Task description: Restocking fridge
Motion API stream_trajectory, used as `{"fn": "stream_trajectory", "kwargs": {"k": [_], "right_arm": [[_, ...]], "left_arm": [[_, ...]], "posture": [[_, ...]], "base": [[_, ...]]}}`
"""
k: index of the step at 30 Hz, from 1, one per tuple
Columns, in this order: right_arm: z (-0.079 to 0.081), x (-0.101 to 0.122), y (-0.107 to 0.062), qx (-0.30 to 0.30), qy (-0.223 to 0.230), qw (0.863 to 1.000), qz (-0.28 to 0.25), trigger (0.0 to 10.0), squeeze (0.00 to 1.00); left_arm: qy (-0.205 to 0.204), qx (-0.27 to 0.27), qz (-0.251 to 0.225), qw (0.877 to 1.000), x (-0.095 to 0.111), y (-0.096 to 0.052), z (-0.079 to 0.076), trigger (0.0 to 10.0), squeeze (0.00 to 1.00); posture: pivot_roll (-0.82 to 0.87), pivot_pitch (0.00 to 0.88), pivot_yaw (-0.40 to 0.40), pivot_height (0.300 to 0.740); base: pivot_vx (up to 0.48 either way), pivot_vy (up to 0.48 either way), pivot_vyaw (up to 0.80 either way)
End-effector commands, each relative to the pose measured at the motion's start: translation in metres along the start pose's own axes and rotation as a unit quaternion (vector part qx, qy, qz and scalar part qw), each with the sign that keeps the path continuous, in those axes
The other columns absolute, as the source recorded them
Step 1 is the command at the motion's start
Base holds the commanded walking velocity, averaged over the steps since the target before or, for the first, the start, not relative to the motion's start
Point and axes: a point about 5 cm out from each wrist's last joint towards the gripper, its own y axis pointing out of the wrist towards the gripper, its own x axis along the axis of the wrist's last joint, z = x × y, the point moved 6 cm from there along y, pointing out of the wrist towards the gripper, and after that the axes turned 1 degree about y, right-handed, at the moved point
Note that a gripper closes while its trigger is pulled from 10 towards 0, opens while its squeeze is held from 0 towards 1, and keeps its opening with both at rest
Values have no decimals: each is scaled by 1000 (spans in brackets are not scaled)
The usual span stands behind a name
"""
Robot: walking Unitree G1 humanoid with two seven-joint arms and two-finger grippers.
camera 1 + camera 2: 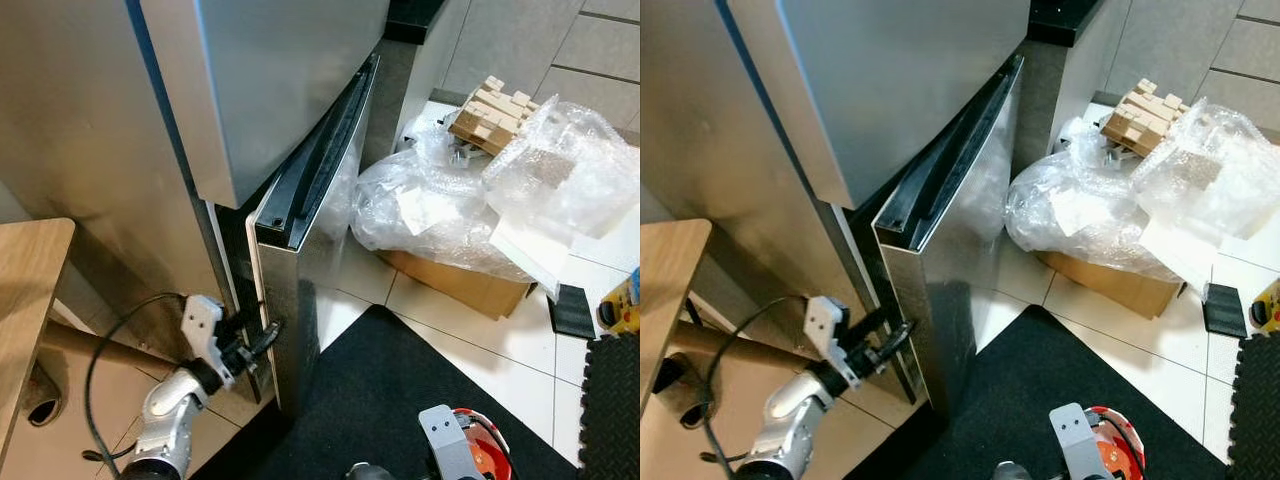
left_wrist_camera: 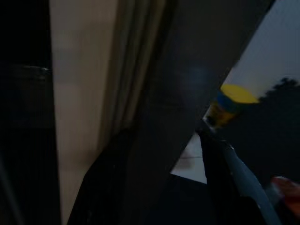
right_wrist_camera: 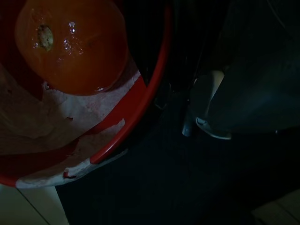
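White floor tiles surround us as we are hooking our spread left tool [image 1: 262,338] around the fridge's lower door [image 1: 300,300] edge; we should pull steadily outward.

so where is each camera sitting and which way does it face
Left eye, right eye: head, looking down at the steel fridge's lower door; left tool at its edge.
Left wrist: along its fingers, close on that door edge.
Right wrist: low, on an orange fruit in a red bowl.
Shared: both eyes see the bowl.
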Motion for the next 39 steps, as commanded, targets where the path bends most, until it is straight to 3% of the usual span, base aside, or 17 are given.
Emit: {"fn": "stream_trajectory", "kwargs": {"k": [1,4,12,17,20,22,24,25,26,31,32,33,34,35,39], "right_arm": [[-2,-3,-1,-3,-1,1000,1,10000,0],[-3,-2,-1,-3,-1,1000,1,10000,0],[-1,-4,-1,-1,1,1000,4,10000,0],[3,-8,-2,4,4,1000,9,10000,0],[4,-8,-2,4,6,1000,9,10000,0],[4,-8,-2,4,8,1000,9,10000,0],[5,-9,-2,3,9,1000,9,10000,0],[6,-9,-2,4,9,1000,10,10000,0],[6,-9,-2,4,9,1000,10,10000,0],[10,-9,-2,5,10,1000,8,10000,0],[11,-9,-2,6,10,1000,7,10000,0],[11,-9,-2,6,10,1000,7,10000,0],[12,-8,-2,8,9,1000,5,10000,0],[12,-8,-2,9,9,1000,5,10000,0],[12,-4,-1,12,5,1000,1,10000,0]], "left_arm": [[-16,-46,17,999,-11,5,-22,10000,0],[-24,-56,18,998,-10,6,-26,10000,0],[-57,-152,22,987,-4,25,-61,10000,0],[-96,-245,15,965,3,44,-105,10000,0],[-97,-244,10,965,4,49,-110,10000,0],[-90,-222,8,971,3,51,-105,10000,0],[-77,-187,9,979,0,50,-93,10000,0],[-69,-147,13,987,-3,44,-76,10000,0],[-69,-147,13,987,-3,44,-76,10000,0],[-89,-13,32,995,-14,0,-20,10000,0],[-93,19,36,995,-18,-17,-9,10000,0],[-93,19,36,995,-18,-17,-9,10000,0],[-90,49,48,994,-25,-37,0,10000,0],[-88,58,53,993,-27,-43,2,10000,0],[-94,84,63,990,-36,-63,3,10000,0]], "posture": [[-173,155,-16,740],[-173,155,-16,740],[-158,154,-15,740],[-157,154,-11,740],[-161,156,-6,740],[-162,156,-4,740],[-162,156,-2,740],[-161,155,-2,740],[-161,155,-2,740],[-160,152,3,740],[-158,151,-3,740],[-158,151,-3,740],[-155,151,-7,740],[-153,151,-10,740],[-152,149,-14,740]], "base": [[0,0,0],[0,0,0],[0,0,0],[0,0,0],[0,0,0],[0,0,0],[0,0,0],[0,0,0],[0,0,0],[0,0,0],[0,0,0],[0,0,0],[0,0,0],[0,0,0],[0,0,0]]}}
